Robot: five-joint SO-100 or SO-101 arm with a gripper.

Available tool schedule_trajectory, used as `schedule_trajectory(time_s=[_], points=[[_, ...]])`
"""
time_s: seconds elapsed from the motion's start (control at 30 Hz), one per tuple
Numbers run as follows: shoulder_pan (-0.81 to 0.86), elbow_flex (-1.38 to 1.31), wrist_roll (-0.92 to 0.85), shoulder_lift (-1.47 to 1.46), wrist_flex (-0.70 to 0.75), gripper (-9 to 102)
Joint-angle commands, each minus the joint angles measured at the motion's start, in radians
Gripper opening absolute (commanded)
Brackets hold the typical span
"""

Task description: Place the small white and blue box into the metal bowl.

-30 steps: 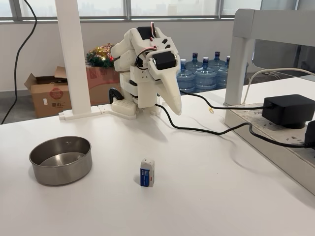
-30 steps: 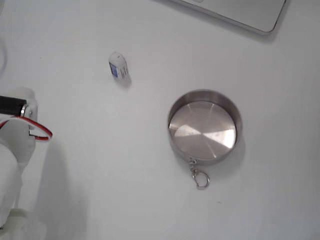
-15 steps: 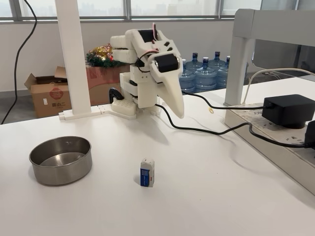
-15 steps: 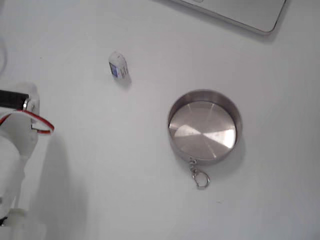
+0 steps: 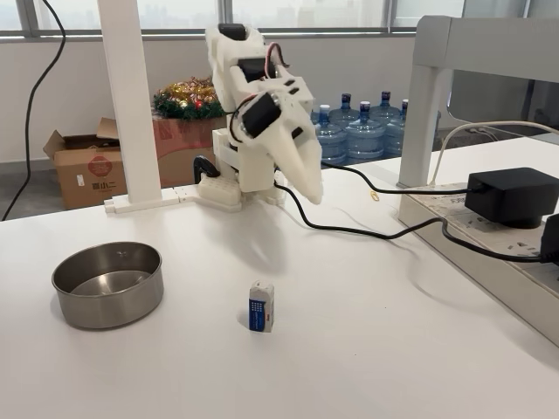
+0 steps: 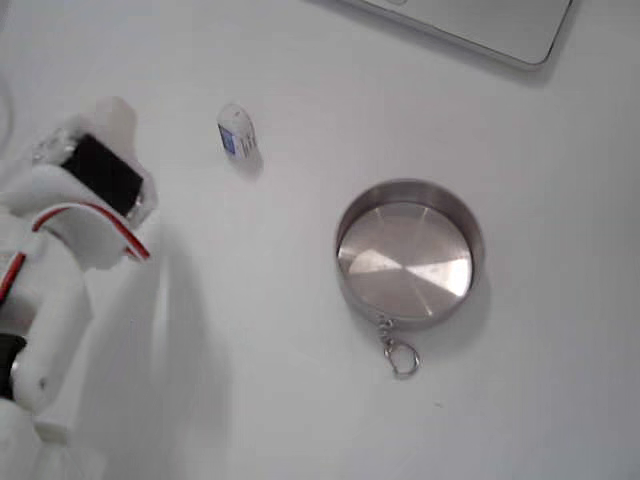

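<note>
The small white and blue box (image 5: 260,306) stands upright on the white worktop (image 5: 367,349), with its blue face toward the camera in a fixed view. The metal bowl (image 5: 107,284) sits well apart from it, off to the left in that view, and there is nothing inside it. From above, in a fixed view, the box (image 6: 237,131) is up and to the left of the bowl (image 6: 410,252), and a little key ring (image 6: 401,356) lies against the bowl's rim. The white arm is raised over the back of the worktop, and its tool (image 5: 307,179) points down and forward, high in the air and not touching anything. The tool holds nothing. Its two fingers look pressed together, but I cannot tell for sure from these pictures. The step now looks like reaching for the box. To do it well, the tool should open wide before it gets low, then come straight down over the box so one finger goes on each side. The box is tiny and tall, so a bump from the side could knock it over. The fingers should close gently around its middle, not its top edge. A black cable (image 5: 367,231) lies on the worktop behind the box, so the arm should stay clear of it.
</note>
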Motion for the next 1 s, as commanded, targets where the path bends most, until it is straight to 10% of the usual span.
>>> schedule_trajectory(time_s=[0.0,0.33,0.97], points=[[0.074,0.066,0.204,-0.140,-0.143,-3],[0.158,0.043,0.474,-0.497,-0.499,-3],[0.213,0.041,0.486,-0.517,-0.515,11]])
